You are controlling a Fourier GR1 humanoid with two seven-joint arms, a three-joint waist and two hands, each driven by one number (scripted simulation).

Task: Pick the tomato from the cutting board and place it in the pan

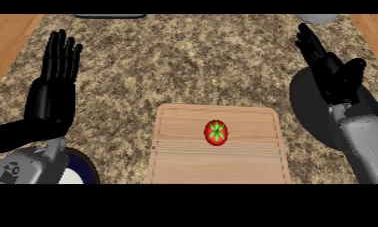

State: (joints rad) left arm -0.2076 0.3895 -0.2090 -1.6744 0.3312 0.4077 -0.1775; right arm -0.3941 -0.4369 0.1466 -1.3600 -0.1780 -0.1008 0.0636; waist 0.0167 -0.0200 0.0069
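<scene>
The left robot hand (53, 96) stands upright to the left of the cutting board (251, 163). Its palm is flat, its fingers are straight and close together, pointing away from the robot, and it holds nothing. The left forearm (33, 166) comes in off the board's near-left corner. The right robot hand (336, 76) stands to the right of the board, level with and beyond its far edge. Its fingers are also straight, leaning slightly towards the board's side, and it too is empty. The right forearm (362, 141) runs down along the board's right. The tomato (215, 132) lies near the middle of the board, apart from both hands, with its green stem star facing up. Its outline is a little longer from the board's far edge to its near edge than across. The dark round pan (306, 103) sits just beside the board's right edge, towards the far corner, partly hidden by the right hand and forearm. A dark-rimmed plate (88, 163) shows off the board's near-left corner, partly under the left forearm. Speckled worktop (192, 61) lies open beyond the board's far edge and between the board and the left hand. The view cuts off the board's near edge.
</scene>
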